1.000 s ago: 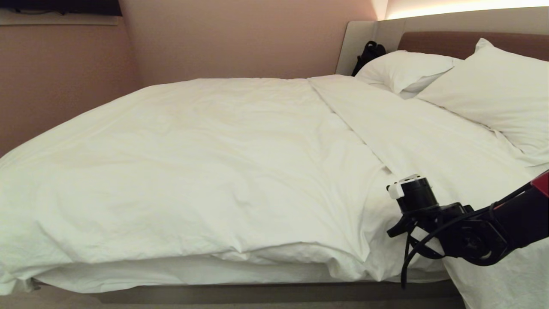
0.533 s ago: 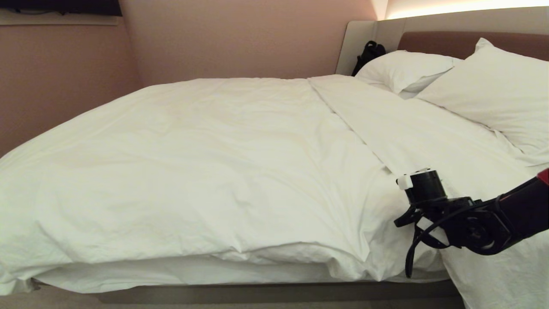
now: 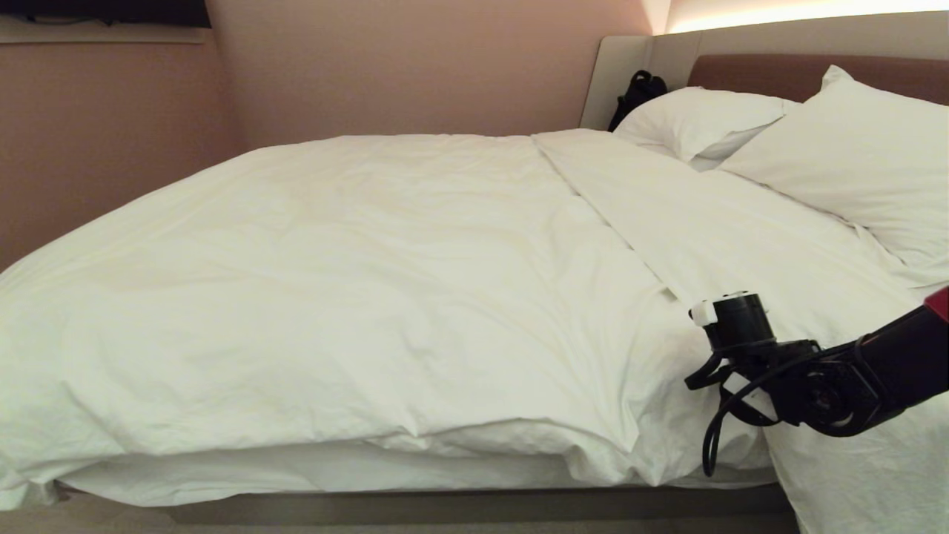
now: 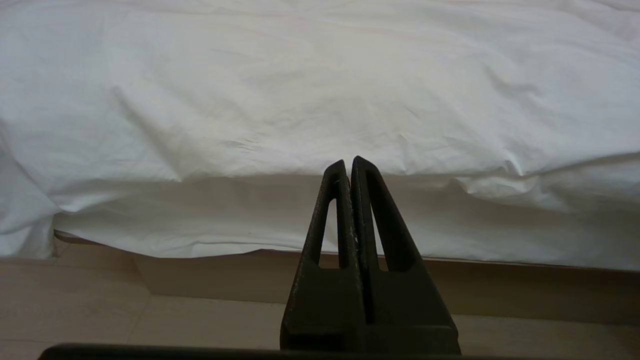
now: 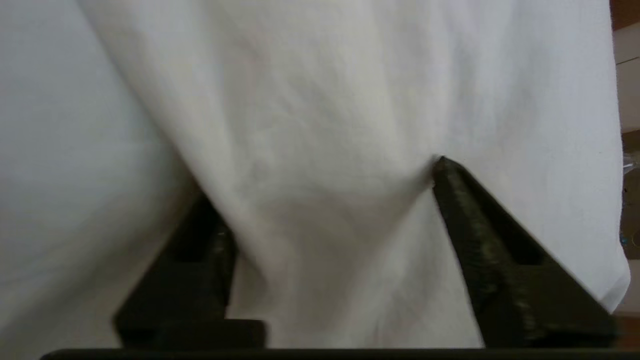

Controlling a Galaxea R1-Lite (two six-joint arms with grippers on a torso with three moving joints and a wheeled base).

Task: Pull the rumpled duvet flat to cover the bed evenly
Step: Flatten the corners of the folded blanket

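Note:
The white puffy duvet [image 3: 371, 282] covers most of the bed [image 3: 445, 508], creased and bunched along the near edge, its top edge running diagonally short of the pillows. My right gripper [image 3: 704, 389] is at the duvet's near right corner. In the right wrist view the right gripper [image 5: 325, 185] stands open astride a raised fold of duvet [image 5: 325, 100]; one fingertip [image 5: 442, 167] presses the cloth, and the fold partly hides the other. My left gripper [image 4: 348, 162] is shut and empty, held off the bed's near side facing the hanging duvet [image 4: 300, 100].
Two white pillows [image 3: 697, 119] [image 3: 860, 163] lean on the brown headboard [image 3: 764, 74]. Bare white sheet [image 3: 741, 222] lies between them and the duvet. A black bag [image 3: 636, 93] sits at the far corner. A pink wall [image 3: 111, 148] runs along the bed's left end.
My right arm has shifted a little to the right and slightly farther onto the bed at the duvet's corner. The duvet looks unchanged.

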